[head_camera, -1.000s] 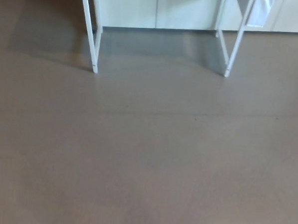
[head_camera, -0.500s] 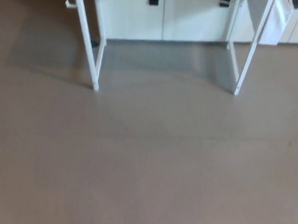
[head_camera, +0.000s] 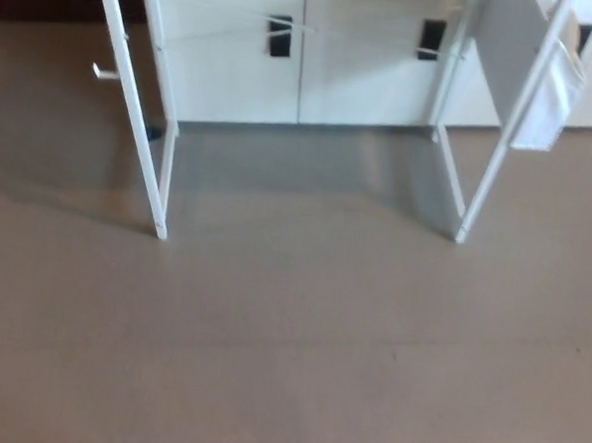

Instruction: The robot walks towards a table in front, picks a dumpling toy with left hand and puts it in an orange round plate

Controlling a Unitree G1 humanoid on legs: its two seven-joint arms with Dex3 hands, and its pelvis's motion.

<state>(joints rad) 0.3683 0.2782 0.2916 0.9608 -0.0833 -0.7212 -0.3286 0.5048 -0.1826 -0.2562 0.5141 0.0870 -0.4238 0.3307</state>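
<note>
Your view: bare floor, white table legs ahead, cabinets behind, cloth hanging right; neither hand visible, grip state unknown; dumpling, plate out of sight

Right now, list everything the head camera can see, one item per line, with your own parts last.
table legs: two pairs showing, white, one pair left and one pair right, standing on the floor; the tabletop is out of frame.
cabinet: one run of white doors, along the top behind the table legs.
handles: two showing clearly, black, on the cabinet doors.
cloth: one, white, hanging by the right table legs.
peg: one, white, sticking out from the left table leg.
floor: grey-brown, fills the lower picture.
dumpling toy, orange plate: not in view.
robot's hands: neither in view.
</note>
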